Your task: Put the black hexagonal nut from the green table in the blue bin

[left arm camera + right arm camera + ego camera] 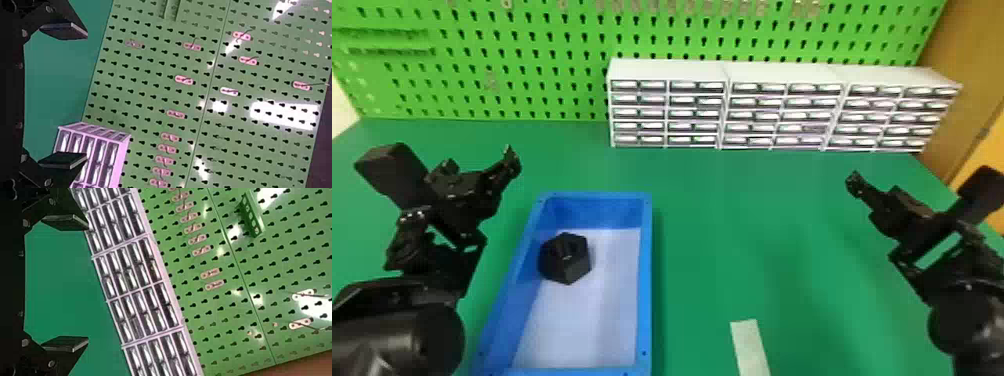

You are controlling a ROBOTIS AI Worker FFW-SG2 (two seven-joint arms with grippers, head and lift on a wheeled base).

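The black hexagonal nut (565,259) lies inside the blue bin (646,280), toward its left wall. My left gripper (509,160) is raised beyond the bin's left side, apart from the nut; in the left wrist view the left gripper (64,96) stands open, its two fingers wide apart with nothing between them. My right gripper (854,185) is over the right part of the green table (732,225), far from the bin. Its fingers are spread and hold nothing in the right wrist view, where the right gripper (66,284) faces the drawers.
White drawer units (722,112) stand along the back right of the table, before a green pegboard (532,65). A pale strip (751,345) lies on the table at the front, right of the bin.
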